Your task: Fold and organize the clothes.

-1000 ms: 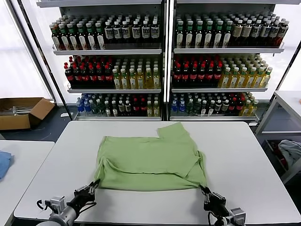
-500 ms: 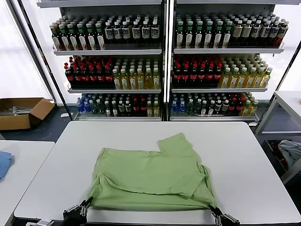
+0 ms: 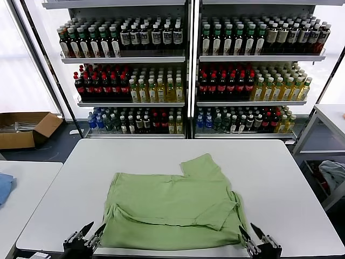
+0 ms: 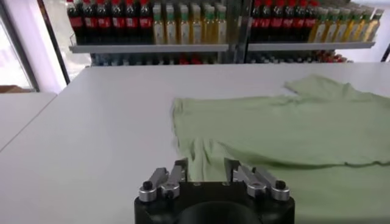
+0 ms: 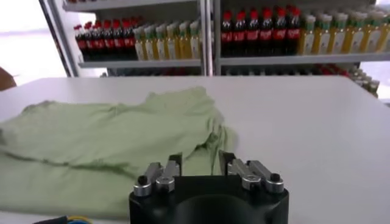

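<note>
Shirt (image 3: 172, 208) fabric, light green and partly folded (one sleeve pointing toward the shelves), is spread near the front edge of the white bench (image 3: 280, 178). At its two near corners the left gripper (image 3: 85, 236) and right gripper (image 3: 252, 236) are seen, jaws spread apart and pinching nothing.

Bottle-stocked shelves (image 3: 186, 75) behind white table (image 3: 280, 178)

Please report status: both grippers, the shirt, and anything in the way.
Left gripper open at the shirt's near left corner. Right gripper open at the near right corner. Shirt part-folded, flat on table, released. Nothing in the way.
</note>
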